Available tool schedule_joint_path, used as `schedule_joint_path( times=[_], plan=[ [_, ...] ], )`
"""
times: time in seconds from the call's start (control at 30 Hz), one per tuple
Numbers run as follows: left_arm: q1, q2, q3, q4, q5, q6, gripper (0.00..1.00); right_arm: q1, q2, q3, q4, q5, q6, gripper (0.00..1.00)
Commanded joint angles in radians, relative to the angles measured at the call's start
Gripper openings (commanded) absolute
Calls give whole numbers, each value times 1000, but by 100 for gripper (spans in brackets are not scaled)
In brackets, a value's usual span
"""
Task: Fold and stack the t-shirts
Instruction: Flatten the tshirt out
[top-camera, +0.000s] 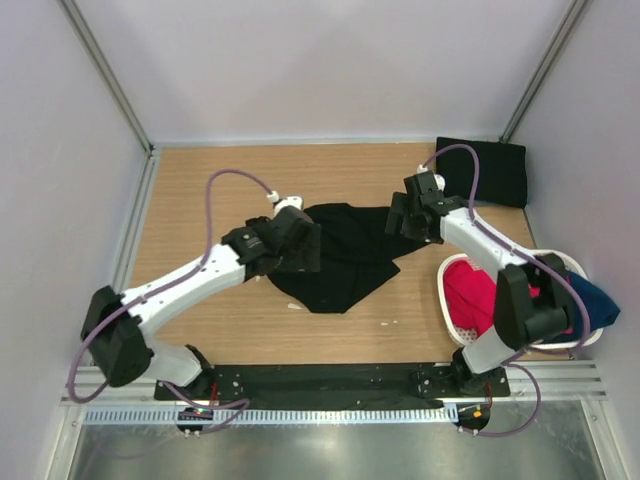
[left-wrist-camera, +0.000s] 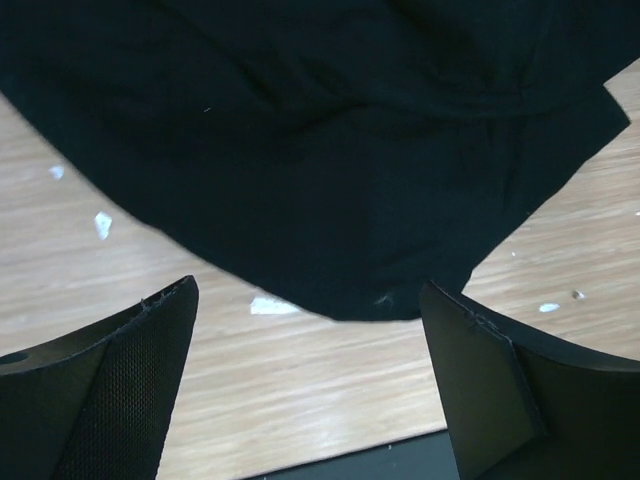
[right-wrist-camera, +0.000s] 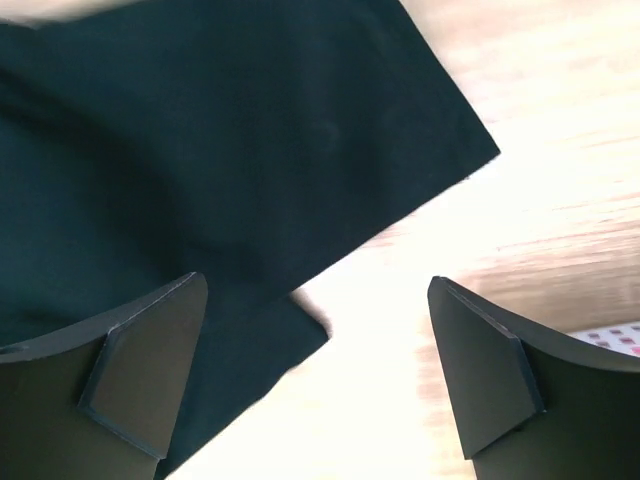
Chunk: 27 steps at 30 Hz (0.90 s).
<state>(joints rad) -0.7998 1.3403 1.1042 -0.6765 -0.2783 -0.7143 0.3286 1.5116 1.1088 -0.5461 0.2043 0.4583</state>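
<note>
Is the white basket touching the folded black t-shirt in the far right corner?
Apart. The top view shows bare table between folded t-shirt and basket rim.

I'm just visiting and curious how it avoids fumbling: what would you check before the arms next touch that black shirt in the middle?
1. Left gripper open and holding nothing: ok.
2. Right gripper open and holding nothing: ok.
3. Black shirt spread flat for folding: not ok, it lies rumpled.
4. A shirt edge in front of each gripper: ok.
5. Folded black shirt in the far right corner, apart from both arms: ok.
6. Fingers touching cloth yet: cannot tell.
</note>
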Motion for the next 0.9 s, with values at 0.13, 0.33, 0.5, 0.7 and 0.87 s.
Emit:
schedule_joint_path(
  times=[0.13,0.33,0.5,0.7,0.87],
  plan=[
    [-160,262,170,74,-117,96,90,-52,195,43,193,14,37,92],
    [-232,477,265,107,-90,99,87,-59,275,42,244,-13,31,83],
    [-236,608,355,103,-99,122,75,-65,324,46,262,-20,33,74],
    [-236,637,362,69,-163,101,37,-80,352,59,267,-16,20,46],
    [-230,438,243,-14,-322,-66,0,-92,331,91,253,3,3,6]
  ],
)
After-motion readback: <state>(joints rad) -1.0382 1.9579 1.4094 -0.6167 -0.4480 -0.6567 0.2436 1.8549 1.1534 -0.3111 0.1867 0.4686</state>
